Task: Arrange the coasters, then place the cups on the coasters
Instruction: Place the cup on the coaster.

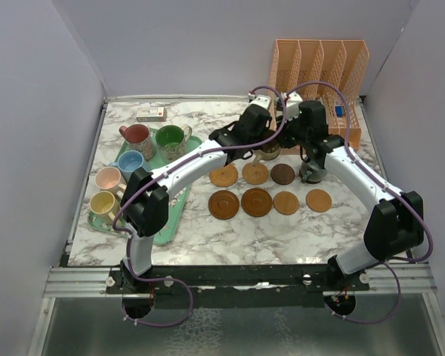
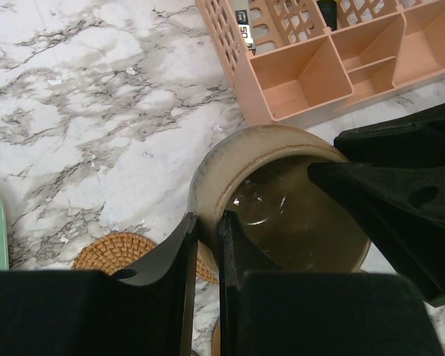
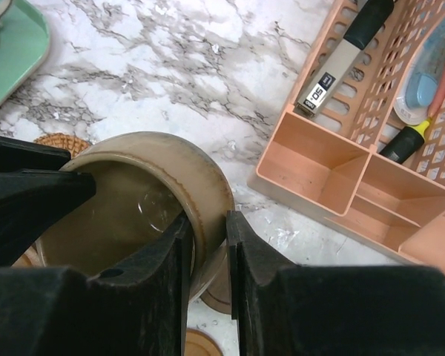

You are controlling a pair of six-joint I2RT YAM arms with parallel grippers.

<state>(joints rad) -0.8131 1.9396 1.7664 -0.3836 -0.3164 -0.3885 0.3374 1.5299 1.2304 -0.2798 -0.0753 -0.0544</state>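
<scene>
Marble table [image 1: 282,237], white walls. Green tray [image 1: 176,211] at frame left, peach organizer [image 1: 319,67] upper right. Tan mug [image 1: 268,153] is upper centre, just above the top row of coasters [image 1: 255,173]. Your left gripper [image 2: 208,222] is clamped on its rim. The right gripper [image 3: 208,222] straddles the opposite wall, already biting. Risk: both arms on one mug. Any mismatch in motion twists it out of that thin rim pinch, and it drops onto the coasters.

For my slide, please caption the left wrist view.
Left fingers pinch the rim of a tan glazed ceramic mug near a peach plastic organiser.
</scene>
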